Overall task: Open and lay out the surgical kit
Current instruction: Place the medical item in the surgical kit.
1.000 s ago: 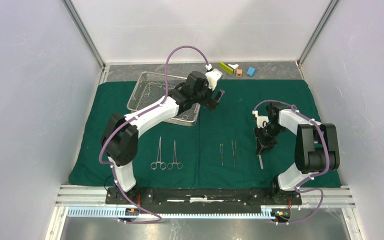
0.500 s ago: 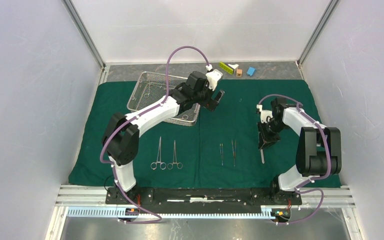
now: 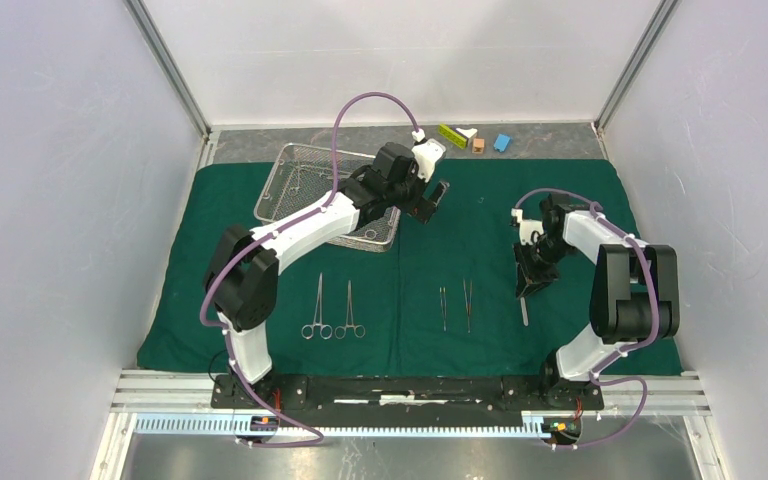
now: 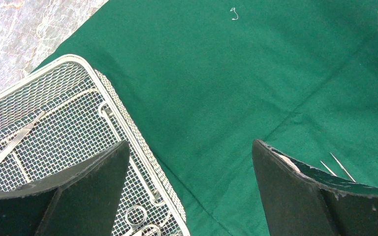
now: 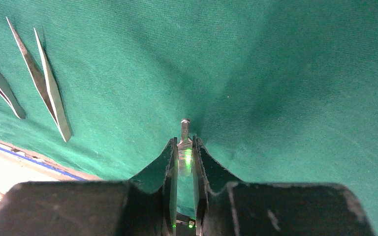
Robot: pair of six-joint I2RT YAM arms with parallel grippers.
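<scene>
Pinches a slim steel tool (image 5: 185, 132) between the nearly closed fingers (image 5: 155, 172) of the right gripper (image 5: 184, 147), low over the green cloth (image 3: 480, 240) and just right of 2 tweezers (image 5: 44, 83); cannot tell whether its tip touches the cloth. Holds the left gripper (image 4: 191, 157) with fingers (image 4: 93, 172) spread wide around nothing, above the cloth at the right end of the mesh tray (image 4: 103, 83), which has steel tools (image 4: 10, 145) inside. Shows 2 ring-handled clamps (image 3: 332, 310) lying side by side on the cloth in front of the tray, left of the tweezers.
</scene>
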